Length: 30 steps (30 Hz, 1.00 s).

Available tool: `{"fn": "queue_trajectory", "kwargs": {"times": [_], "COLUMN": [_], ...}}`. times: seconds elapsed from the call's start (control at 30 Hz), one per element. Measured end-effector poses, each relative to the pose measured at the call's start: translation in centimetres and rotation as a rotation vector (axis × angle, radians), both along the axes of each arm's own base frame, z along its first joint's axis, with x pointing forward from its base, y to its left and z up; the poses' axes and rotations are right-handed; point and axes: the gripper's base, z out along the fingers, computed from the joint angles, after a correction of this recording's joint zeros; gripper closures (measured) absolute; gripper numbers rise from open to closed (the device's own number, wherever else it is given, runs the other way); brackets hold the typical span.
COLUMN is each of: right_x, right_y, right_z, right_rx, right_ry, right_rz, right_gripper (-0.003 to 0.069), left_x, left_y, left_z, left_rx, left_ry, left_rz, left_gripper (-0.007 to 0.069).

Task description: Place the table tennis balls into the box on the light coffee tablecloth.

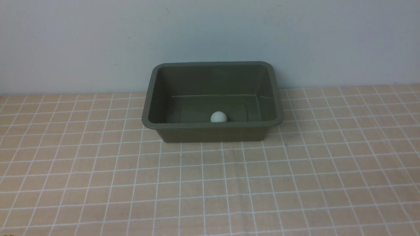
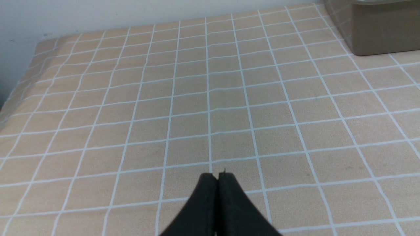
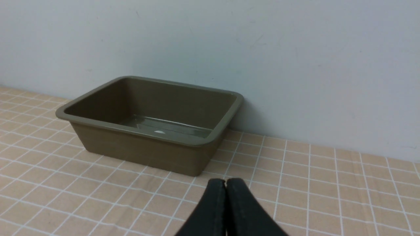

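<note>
A white table tennis ball (image 1: 218,117) lies on the floor of the dark olive box (image 1: 213,126), close to its near wall. The box stands on the light coffee tablecloth (image 1: 210,183) against the back wall. From the right wrist view only the ball's top (image 3: 159,132) peeks over the box rim (image 3: 144,132). My right gripper (image 3: 225,181) is shut with nothing in it, high over the table and well away from the box. Over bare cloth (image 2: 210,108) my left gripper (image 2: 217,176) is also shut and empty; a corner of the box (image 2: 377,36) shows far off. Neither arm appears in the front view.
A pale grey-blue wall (image 1: 210,39) runs right behind the box. The cloth's edge (image 2: 19,85) drops off at one side in the left wrist view.
</note>
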Motion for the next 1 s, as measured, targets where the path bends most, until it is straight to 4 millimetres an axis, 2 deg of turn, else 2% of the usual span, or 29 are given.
{"fn": "queue_trajectory", "kwargs": {"times": [0.77, 0.87, 1.0], "right_x": [-0.1, 0.0, 0.4], "right_y": [0.1, -0.2, -1.1], "right_z": [-0.5, -0.6, -1.5], "right_rx": [-0.028, -0.087, -0.291], "right_ry": [0.051, 0.043, 0.025], "right_rz": [0.013, -0.011, -0.093], "right_gripper": [0.0677, 0.0677, 0.0677], "left_x": [0.0, 0.0, 0.0], "left_y": [0.0, 0.0, 0.0], "left_z": [0.0, 0.0, 0.0], "left_rx": [0.0, 0.0, 0.0], "left_ry": [0.0, 0.0, 0.0], "left_rz": [0.0, 0.0, 0.0], "left_gripper": [0.0693, 0.0693, 0.0693]}}
